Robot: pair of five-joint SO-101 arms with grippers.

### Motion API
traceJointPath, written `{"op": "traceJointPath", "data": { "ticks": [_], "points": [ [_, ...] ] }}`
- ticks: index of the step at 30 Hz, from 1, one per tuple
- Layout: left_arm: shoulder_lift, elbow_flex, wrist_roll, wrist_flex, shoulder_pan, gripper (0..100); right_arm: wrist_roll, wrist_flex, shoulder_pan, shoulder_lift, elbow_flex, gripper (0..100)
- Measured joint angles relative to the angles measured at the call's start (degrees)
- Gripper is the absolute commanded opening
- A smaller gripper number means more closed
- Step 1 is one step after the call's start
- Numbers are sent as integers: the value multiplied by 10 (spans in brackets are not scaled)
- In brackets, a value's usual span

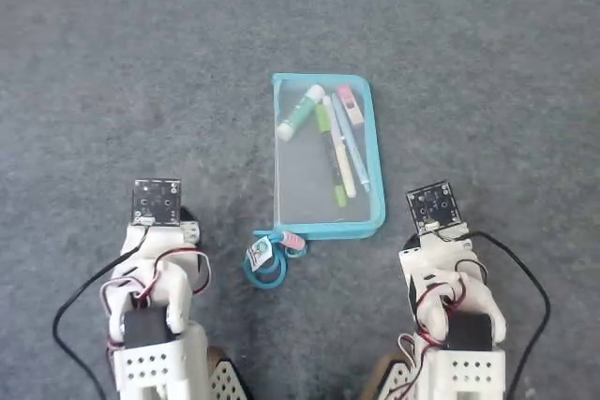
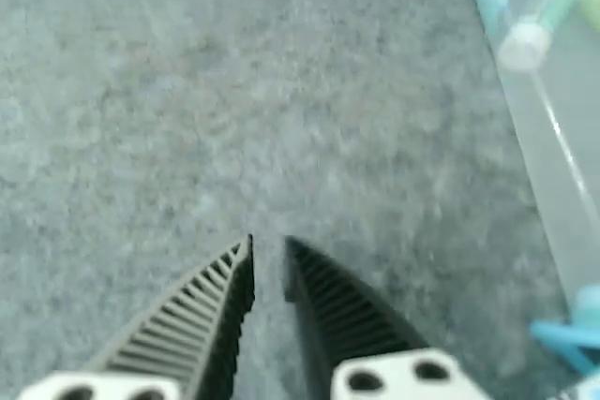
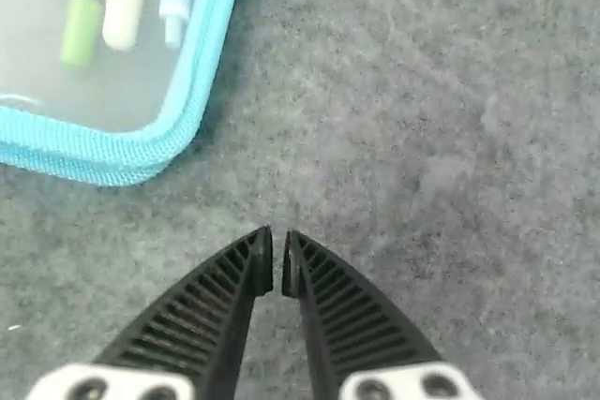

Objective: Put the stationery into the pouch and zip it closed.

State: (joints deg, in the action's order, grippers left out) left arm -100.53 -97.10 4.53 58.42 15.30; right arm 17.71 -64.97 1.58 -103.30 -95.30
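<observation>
A clear pouch with a teal zip edge point(image 1: 376, 166) lies flat at mid-table. Inside it are a green glue stick point(image 1: 300, 111), a green highlighter point(image 1: 330, 156), a cream pen point(image 1: 341, 152) and a blue pen point(image 1: 352, 138). Its zip puller with a teal ring point(image 1: 267, 267) and small tags sits at the pouch's near left corner. My left gripper point(image 2: 267, 243) is shut over bare carpet to the left of the pouch point(image 2: 553, 203). My right gripper point(image 3: 277, 233) is shut over carpet by the pouch's near right corner point(image 3: 112, 152). Neither holds anything.
Grey carpet point(image 1: 141, 91) covers the whole table. The left arm point(image 1: 155, 269) and right arm point(image 1: 445, 278) stand near the front edge on either side of the pouch, with black cables trailing beside them.
</observation>
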Motion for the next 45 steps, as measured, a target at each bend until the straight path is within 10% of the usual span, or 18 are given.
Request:
{"op": "traceJointPath", "data": {
  "ticks": [45],
  "points": [
    [0,0,0,94,0,13,0,-98,1,0,0,30]
  ]
}}
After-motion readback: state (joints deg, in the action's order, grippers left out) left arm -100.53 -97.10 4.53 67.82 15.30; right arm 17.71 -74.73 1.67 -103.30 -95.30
